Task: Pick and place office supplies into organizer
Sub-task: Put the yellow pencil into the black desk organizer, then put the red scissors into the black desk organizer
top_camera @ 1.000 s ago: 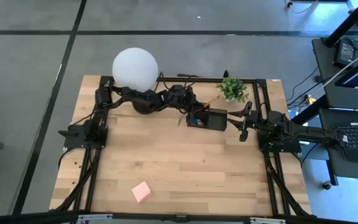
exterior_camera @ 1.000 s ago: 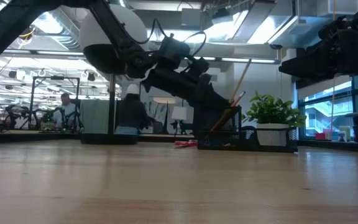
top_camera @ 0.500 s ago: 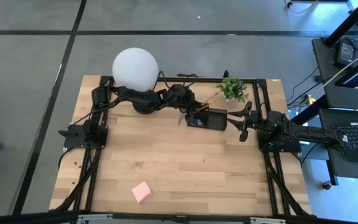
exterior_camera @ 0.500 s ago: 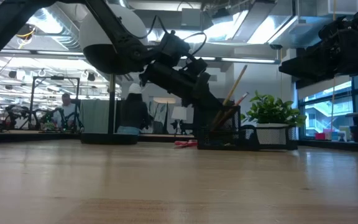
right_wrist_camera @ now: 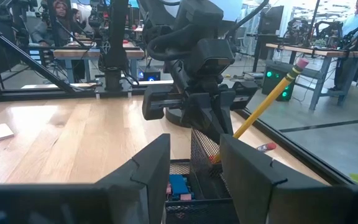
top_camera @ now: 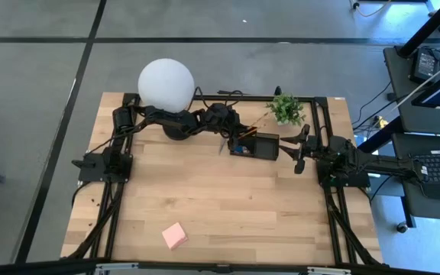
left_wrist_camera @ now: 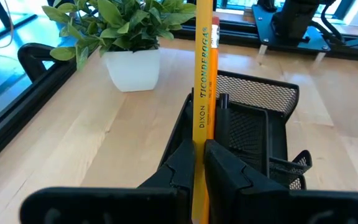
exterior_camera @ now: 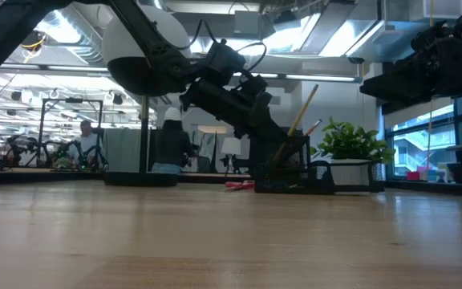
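The black mesh organizer [top_camera: 260, 145] stands at the table's far middle, between the two grippers. My left gripper [left_wrist_camera: 199, 163] reaches over its left end and is shut on a yellow pencil [left_wrist_camera: 202, 74]. The pencil [exterior_camera: 303, 108] slants up out of the box with its eraser end [right_wrist_camera: 300, 64] high. A second pencil [left_wrist_camera: 213, 68] leans inside the organizer, and a blue eraser [right_wrist_camera: 178, 185] lies in it. A pink sticky-note pad [top_camera: 175, 235] lies flat near the front edge. My right gripper [right_wrist_camera: 194, 180] is open just right of the organizer, with nothing between its fingers. My left gripper pinches the pencil's shaft [left_wrist_camera: 199, 140], on its lower part, between the two fingers [left_wrist_camera: 180, 163]. They slant down from the table's left and lie across the pencil. The pencil stands steeply tilted, eraser end up. Its lower end drops behind the organizer's mesh wall [right_wrist_camera: 211, 155]; whether it touches bottom is hidden.
A white globe lamp [top_camera: 166, 84] stands on its black base behind my left arm. A small green plant in a white pot [top_camera: 285, 109] sits just beyond the organizer. Something red [exterior_camera: 239, 185] lies on the table left of the box. Bare wood fills the near half.
My left gripper has tipped a little further down and rolled a little while staying over the organizer's left end. The pencil in it now leans slightly more than before.
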